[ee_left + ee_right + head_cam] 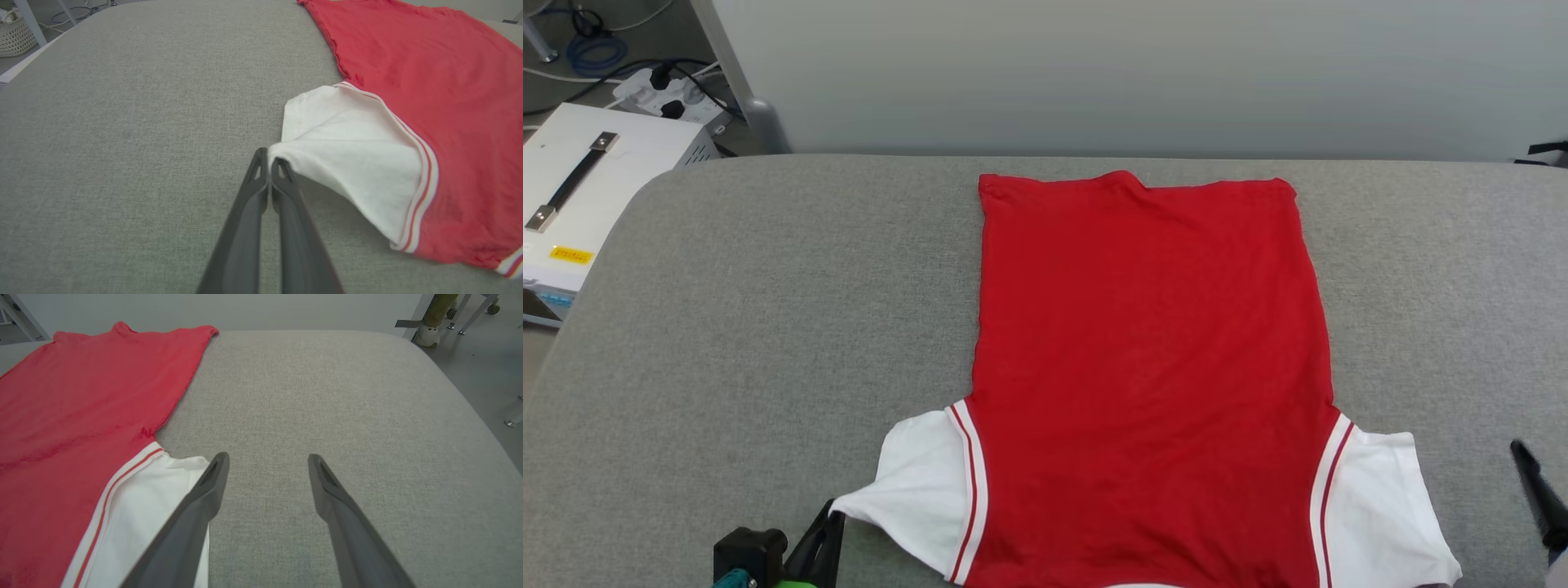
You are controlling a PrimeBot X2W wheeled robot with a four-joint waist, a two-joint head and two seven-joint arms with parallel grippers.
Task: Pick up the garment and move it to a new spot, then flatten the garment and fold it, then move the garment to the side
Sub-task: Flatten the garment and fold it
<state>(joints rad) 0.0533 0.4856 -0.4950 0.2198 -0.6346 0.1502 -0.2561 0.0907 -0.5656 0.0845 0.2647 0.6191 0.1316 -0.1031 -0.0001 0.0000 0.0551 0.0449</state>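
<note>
On the table [768, 327], my left end effector [269, 160] pinches the limp, light garment [1152, 367] by its sleeve tip [282, 153], my right end effector [267, 461] spread empty; I'd grab hems.

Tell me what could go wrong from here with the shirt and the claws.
1. The left claw pinches just the tip of the left sleeve, pulled into a peak; a harder pull may slip the cloth free or drag the flat garment askew.
2. The right claw stands open beside the right sleeve, holding nothing, so any pull is one-sided.
</note>
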